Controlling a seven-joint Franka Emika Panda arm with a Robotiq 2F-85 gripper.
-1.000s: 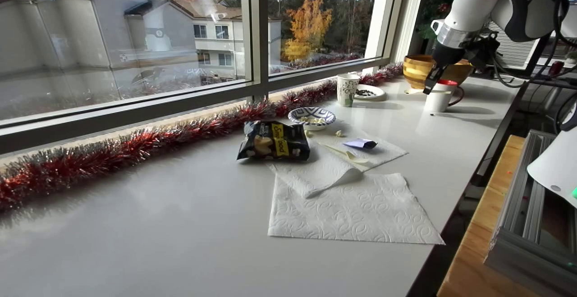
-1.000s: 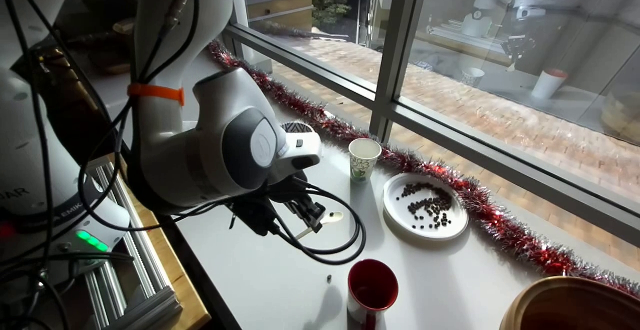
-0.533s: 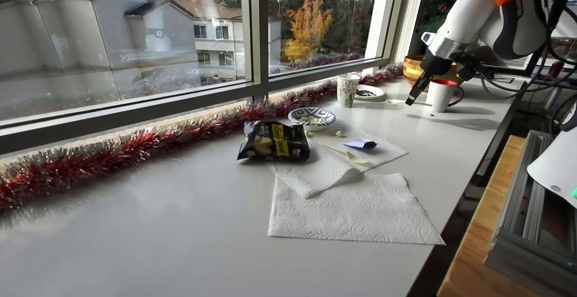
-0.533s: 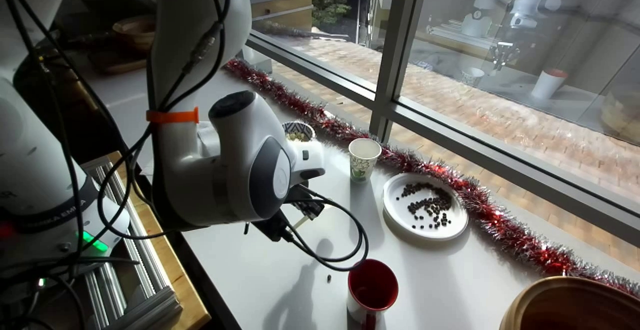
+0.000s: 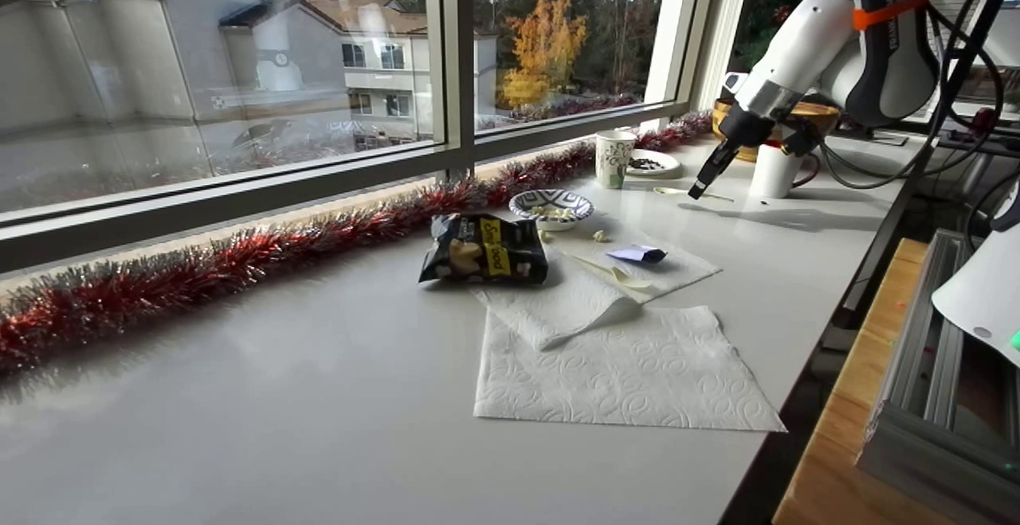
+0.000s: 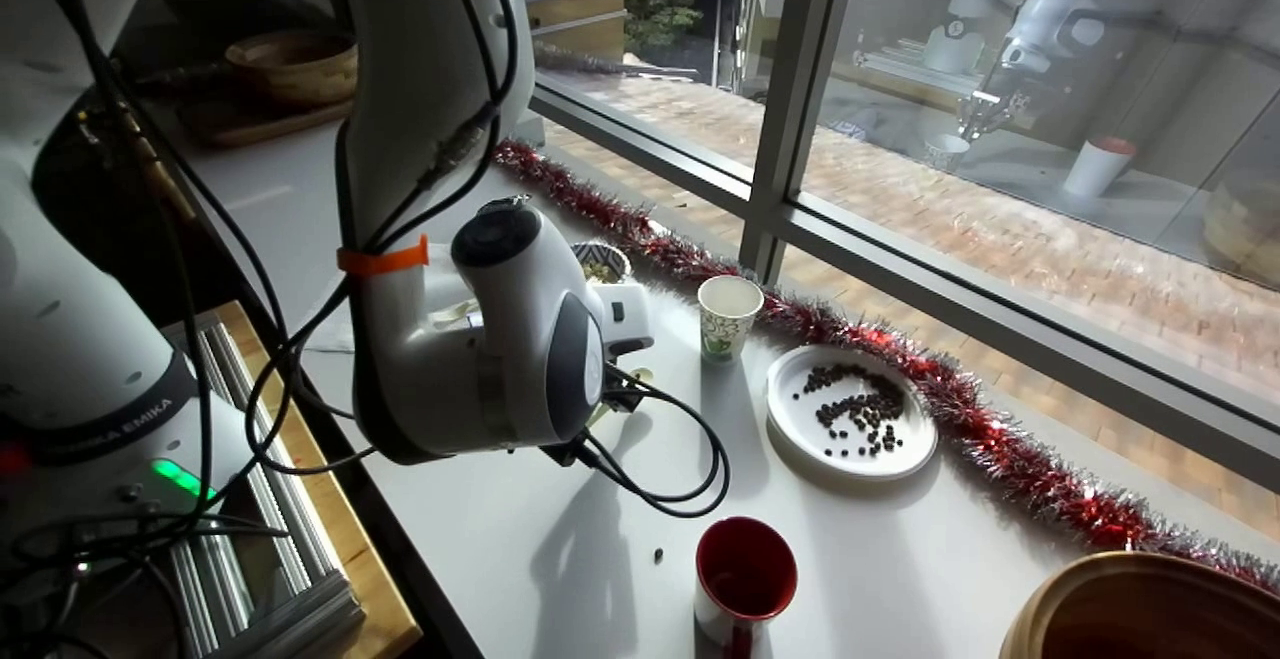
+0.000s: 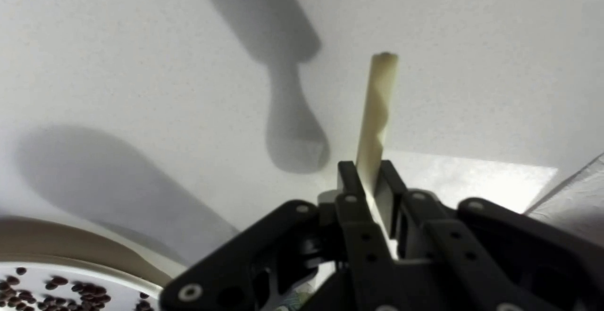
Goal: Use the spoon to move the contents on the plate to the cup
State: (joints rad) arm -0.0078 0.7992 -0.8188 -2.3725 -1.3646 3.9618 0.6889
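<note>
My gripper [image 7: 367, 173] is shut on the handle of a pale spoon [image 7: 376, 105], which runs out past the fingertips in the wrist view. In an exterior view the spoon [image 5: 669, 190] is roughly level above the table, its bowl towards the window and the gripper [image 5: 696, 189] tilted down onto it. The arm covers most of the hand in an exterior view, where the spoon's bowl [image 6: 641, 376] peeks out. The leaf-patterned white paper cup [image 6: 728, 324] stands upright near the spoon, apart from it. Beyond the cup lies the white plate [image 6: 788, 427] with many dark beans.
A red-lined mug [image 6: 745, 579] and a golden-brown bowl [image 6: 1035, 624] stand past the plate. A loose bean [image 6: 658, 556] lies by the mug. A patterned bowl [image 5: 551, 208], a snack bag [image 5: 486, 250] and paper towels [image 5: 621, 381] lie farther along. Tinsel [image 5: 358, 230] lines the window.
The arm has swung away from the mug, past the front of it, carrying the spoon closer to the paper cup's side. The gripper has stayed shut; plate and cup have not moved.
</note>
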